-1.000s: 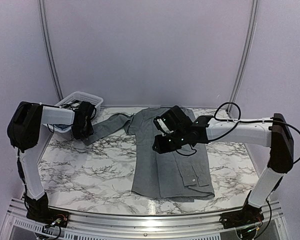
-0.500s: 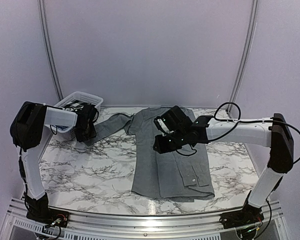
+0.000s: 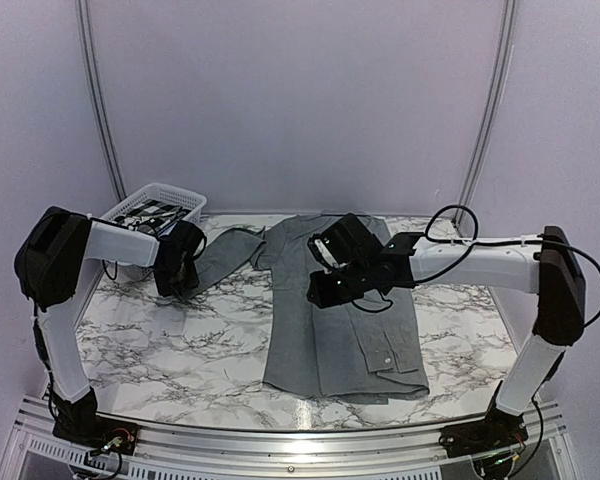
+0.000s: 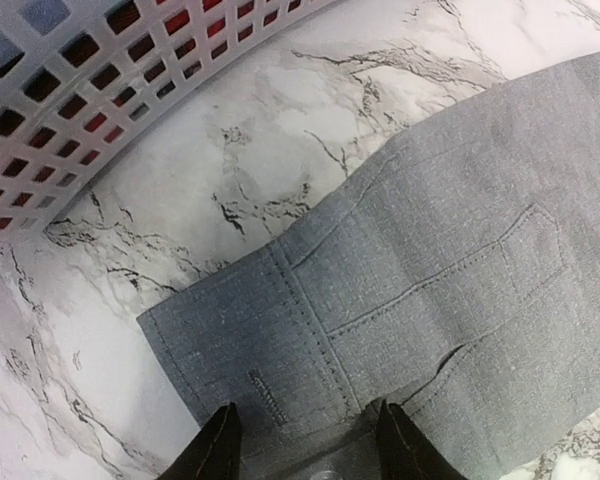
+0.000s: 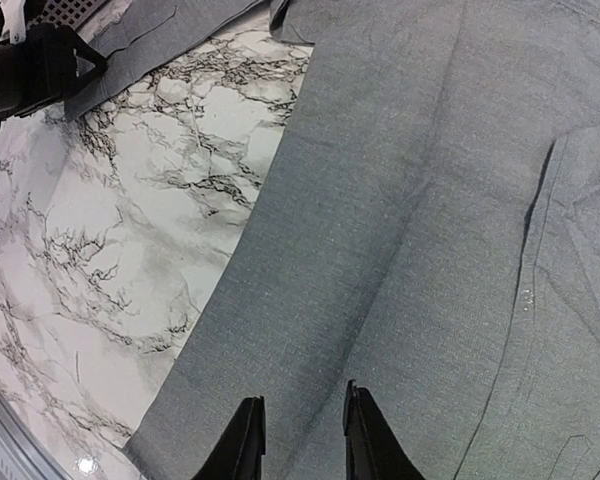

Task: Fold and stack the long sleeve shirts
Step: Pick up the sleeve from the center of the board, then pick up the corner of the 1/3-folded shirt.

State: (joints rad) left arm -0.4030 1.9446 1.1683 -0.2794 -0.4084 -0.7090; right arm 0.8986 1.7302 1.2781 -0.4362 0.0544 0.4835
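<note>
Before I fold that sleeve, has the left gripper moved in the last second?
Yes. The left gripper has shifted right and nearer, away from the white basket, over the grey sleeve.

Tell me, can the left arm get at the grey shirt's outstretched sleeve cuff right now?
Probably yes. The left tool sits right at the cuff, jaws apart on either side of its edge, with nothing covering it. The basket stands beside the cuff, apart from it.
</note>
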